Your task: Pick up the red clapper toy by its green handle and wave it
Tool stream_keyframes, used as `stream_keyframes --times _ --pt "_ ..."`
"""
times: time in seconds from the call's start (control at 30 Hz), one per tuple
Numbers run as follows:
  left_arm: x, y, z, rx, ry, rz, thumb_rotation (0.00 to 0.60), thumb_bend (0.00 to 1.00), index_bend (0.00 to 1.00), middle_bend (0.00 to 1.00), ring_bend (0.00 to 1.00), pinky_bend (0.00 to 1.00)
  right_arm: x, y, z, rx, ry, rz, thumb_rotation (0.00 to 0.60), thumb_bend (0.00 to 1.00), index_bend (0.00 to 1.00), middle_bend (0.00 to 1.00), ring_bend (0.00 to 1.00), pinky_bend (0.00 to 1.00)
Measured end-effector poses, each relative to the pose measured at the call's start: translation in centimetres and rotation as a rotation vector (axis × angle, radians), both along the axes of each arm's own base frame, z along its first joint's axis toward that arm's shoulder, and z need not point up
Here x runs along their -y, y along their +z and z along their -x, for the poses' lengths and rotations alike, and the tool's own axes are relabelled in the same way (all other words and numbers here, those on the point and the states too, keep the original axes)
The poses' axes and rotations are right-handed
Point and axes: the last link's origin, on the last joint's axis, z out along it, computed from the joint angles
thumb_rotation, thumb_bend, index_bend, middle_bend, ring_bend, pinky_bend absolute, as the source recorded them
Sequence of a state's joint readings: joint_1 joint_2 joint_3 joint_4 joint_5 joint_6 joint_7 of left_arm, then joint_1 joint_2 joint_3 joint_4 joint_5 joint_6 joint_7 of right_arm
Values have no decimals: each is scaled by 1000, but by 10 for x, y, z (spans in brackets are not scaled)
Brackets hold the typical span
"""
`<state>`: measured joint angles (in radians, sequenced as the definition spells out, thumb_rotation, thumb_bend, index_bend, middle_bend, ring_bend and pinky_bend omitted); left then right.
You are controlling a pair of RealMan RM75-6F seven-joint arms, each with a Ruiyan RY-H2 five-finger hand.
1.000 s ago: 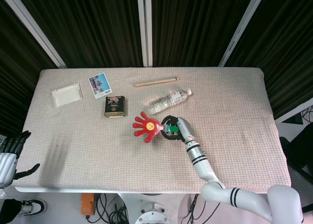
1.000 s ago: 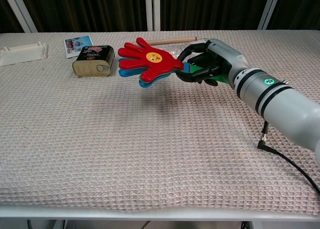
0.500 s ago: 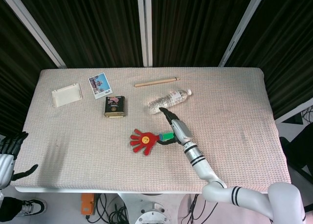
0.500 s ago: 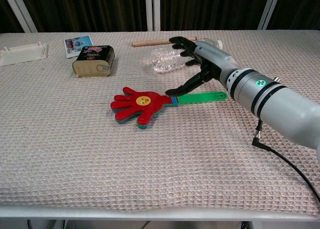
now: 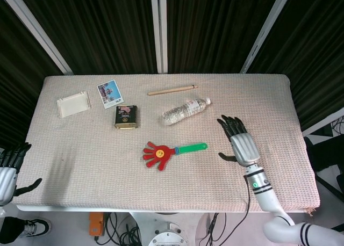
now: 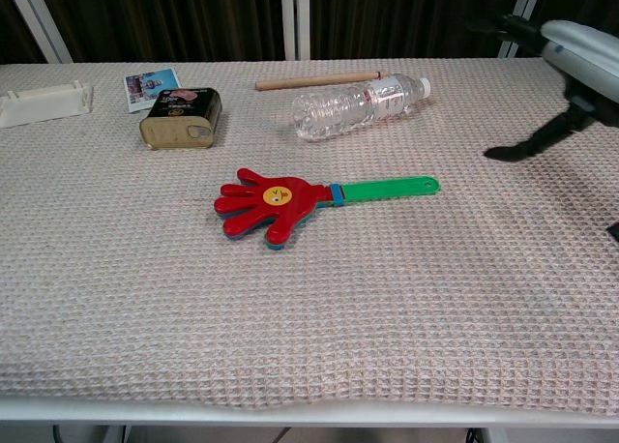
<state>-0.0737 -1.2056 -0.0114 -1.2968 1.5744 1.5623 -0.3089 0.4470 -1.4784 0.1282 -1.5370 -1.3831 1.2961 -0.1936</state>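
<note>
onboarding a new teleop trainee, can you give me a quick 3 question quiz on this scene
1. True or false: the right hand is holding the clapper toy.
2. Which thing lies closest to the wooden stick? A. tin can B. plastic bottle C. white tray
3. Fill in: the clapper toy's green handle points toward the robot's ____ hand.

Key:
1. False; the toy lies flat on the table, and the hand is apart from it with fingers spread.
2. B
3. right
</note>
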Motion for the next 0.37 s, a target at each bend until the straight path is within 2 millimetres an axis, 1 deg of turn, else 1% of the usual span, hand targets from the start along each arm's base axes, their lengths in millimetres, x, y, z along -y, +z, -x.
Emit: stream_keyframes --times 0.03,0.07,0.17,0.23,0.37 --pt "-1 0 0 -3 0 -2 600 159 30 55 0 36 -11 8 13 -58 -28 29 600 45 0 0 0 0" --pt "-2 -1 -1 -8 -1 -5 600 160 30 55 0 36 -26 20 29 -127 -71 67 600 45 0 0 0 0" --pt "-4 -2 -1 -26 0 -9 600 159 30 55 0 35 -61 43 62 -234 -172 143 600 47 0 0 0 0" --pt "-4 -2 -1 -29 4 -11 600 159 30 55 0 34 -72 51 72 -249 -207 160 600 48 0 0 0 0" --pt "-4 -4 0 -39 12 -10 600 161 30 55 0 32 -92 68 92 -221 -270 190 600 50 0 0 0 0"
